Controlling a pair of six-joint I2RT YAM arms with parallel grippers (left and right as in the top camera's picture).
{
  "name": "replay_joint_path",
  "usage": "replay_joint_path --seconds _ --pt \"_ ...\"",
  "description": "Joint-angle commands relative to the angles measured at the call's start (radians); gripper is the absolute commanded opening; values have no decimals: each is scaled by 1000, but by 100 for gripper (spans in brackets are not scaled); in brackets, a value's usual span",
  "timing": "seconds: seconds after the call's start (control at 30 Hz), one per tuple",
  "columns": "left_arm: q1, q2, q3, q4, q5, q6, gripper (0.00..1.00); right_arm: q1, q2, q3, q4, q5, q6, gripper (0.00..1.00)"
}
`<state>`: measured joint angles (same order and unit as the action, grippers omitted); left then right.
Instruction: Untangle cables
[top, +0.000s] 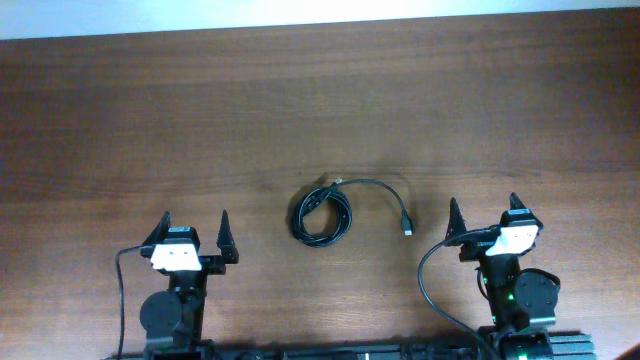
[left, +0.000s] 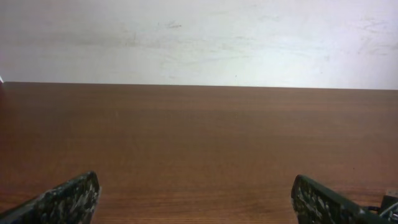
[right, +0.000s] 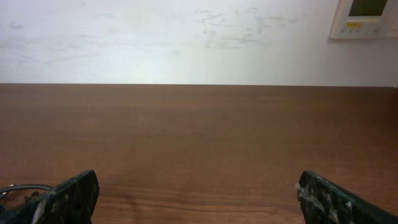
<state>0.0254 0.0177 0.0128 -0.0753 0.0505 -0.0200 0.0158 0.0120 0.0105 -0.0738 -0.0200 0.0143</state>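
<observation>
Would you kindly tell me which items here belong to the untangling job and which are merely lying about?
Job:
coiled cables; left end effector and right end effector, both open.

Lying about:
table; wall panel; arm wiring.

Free room: bare tabletop (top: 320, 90) ahead of left tool (top: 195, 222) and right tool (top: 485, 205).
Obstacle: cables (top: 322, 214) coiled between them, plug end trailing toward the right tool.

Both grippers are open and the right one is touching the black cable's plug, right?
No: the overhead view shows the right gripper clear of the black cable; its plug lies free on the table. It and the left gripper are open.
</observation>
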Motion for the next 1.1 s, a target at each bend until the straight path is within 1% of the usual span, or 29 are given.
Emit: replay_joint_path --seconds 0.0,0.87,1.07 --pt "-4 0 -3 -5 -6 -7 99 6 -6 -5 -4 -2 -7 99" --pt "-4 0 -3 -5 -6 -7 99 6 -6 -5 -4 -2 -7 99" --pt "-3 0 -3 -6 -29 -6 99 6 -6 -5 -4 -2 -7 99"
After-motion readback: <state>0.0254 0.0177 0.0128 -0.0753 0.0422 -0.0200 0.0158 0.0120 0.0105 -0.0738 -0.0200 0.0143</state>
